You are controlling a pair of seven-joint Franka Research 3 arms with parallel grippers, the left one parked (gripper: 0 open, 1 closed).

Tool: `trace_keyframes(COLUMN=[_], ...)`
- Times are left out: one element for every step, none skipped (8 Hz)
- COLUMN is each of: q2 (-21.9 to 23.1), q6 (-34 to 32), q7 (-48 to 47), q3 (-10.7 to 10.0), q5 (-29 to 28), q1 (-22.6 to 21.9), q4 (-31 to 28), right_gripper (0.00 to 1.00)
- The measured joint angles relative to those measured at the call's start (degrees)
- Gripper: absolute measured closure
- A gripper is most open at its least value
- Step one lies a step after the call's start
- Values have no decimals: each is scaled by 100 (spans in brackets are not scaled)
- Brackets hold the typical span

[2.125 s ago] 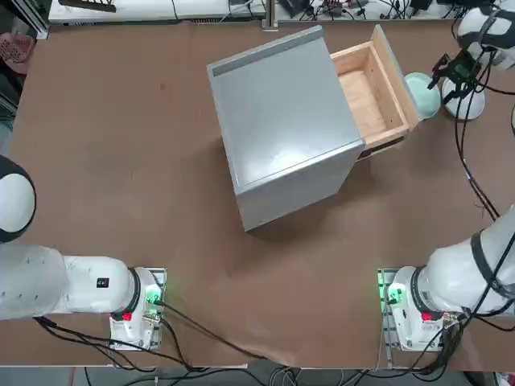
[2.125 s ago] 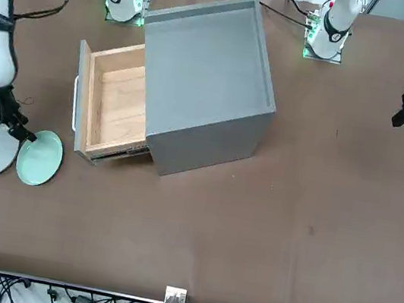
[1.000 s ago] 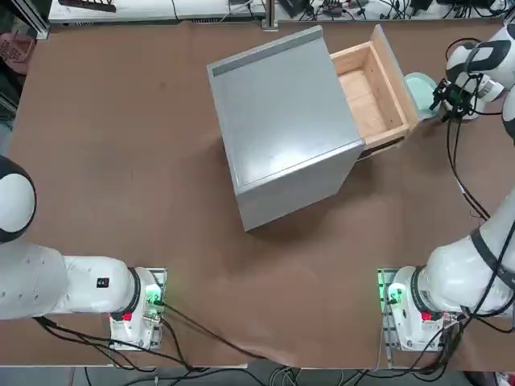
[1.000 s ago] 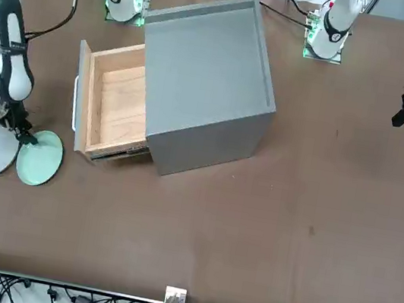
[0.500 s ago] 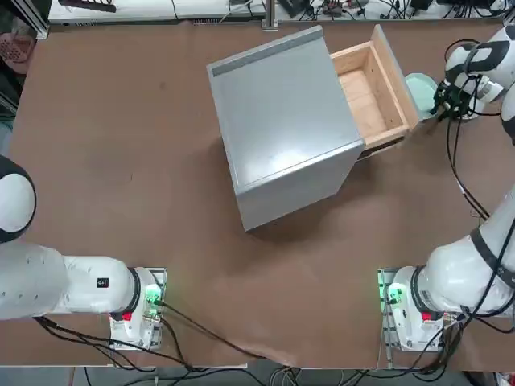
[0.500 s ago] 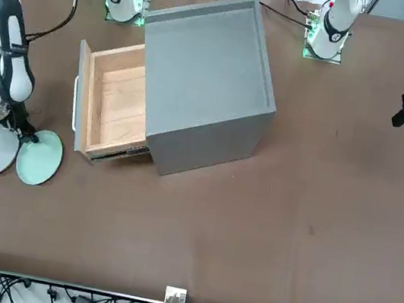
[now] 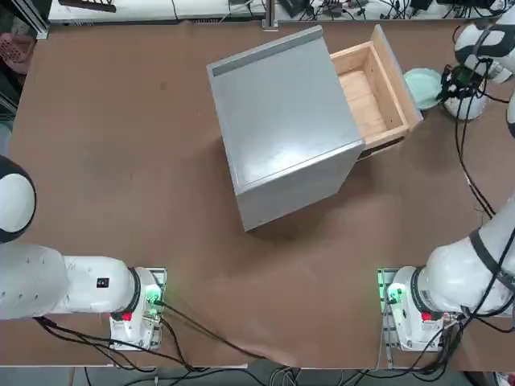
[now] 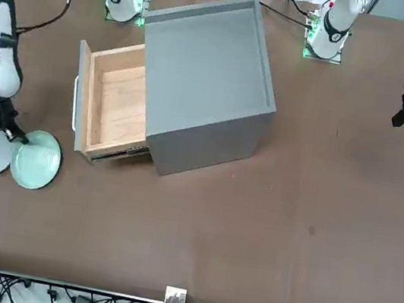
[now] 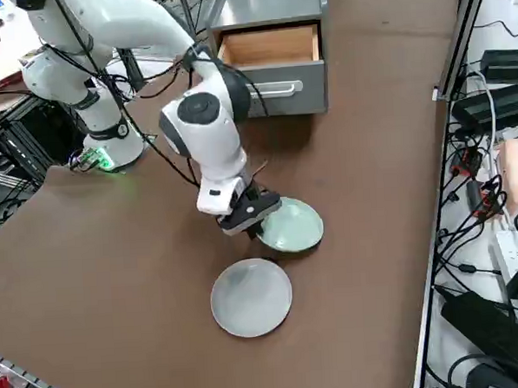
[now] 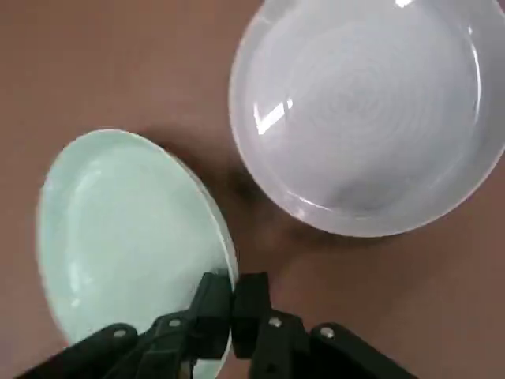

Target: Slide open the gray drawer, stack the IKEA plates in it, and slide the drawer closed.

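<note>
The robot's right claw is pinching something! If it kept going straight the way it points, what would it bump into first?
Probably the brown table under it. The right claw, shut on the green plate's rim, points down that way, though how close it is, I can't tell.

Open from above into the pulled-out drawer (image 7: 370, 100), beside the gray cabinet (image 7: 286, 121). Hemmed by low wooden walls, with a handle (image 9: 275, 90) jutting outward from the cabinet. Blocked beyond the drawer front by the mint green plate (image 9: 291, 227) and the right gripper (image 10: 233, 280) clamped on its rim; farther from the cabinet, by the white plate (image 9: 251, 297). Free across the counter (image 7: 105, 161) on the cabinet's side opposite the drawer.
</note>
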State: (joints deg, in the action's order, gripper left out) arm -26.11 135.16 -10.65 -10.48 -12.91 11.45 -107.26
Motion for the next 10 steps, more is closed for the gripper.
trace_keyframes(q2=[190, 350, 481, 581, 682, 856, 1141, 1537, 1906, 2183], q6=[-498, -1067, -1652, -2207, -2815, -3462, -3986, -4488, -4855, -5033], q7=[9, 23, 63, 116, 163, 187, 189, 226, 239, 267], q3=[0, 2, 2, 3, 13, 37, 57, 76, 94, 122], q5=[6, 8, 8, 5, -4, -65, -161, -379, -668, -920], q1=[-4, -9, -11, -12, -15, -25, -39, -70, -176, -342], q4=[221, 530, 901, 1285, 1691, 2122, 2396, 2487, 2472, 2379], right_gripper=[100, 100, 100, 100, 100, 100, 100, 100, 100, 100])
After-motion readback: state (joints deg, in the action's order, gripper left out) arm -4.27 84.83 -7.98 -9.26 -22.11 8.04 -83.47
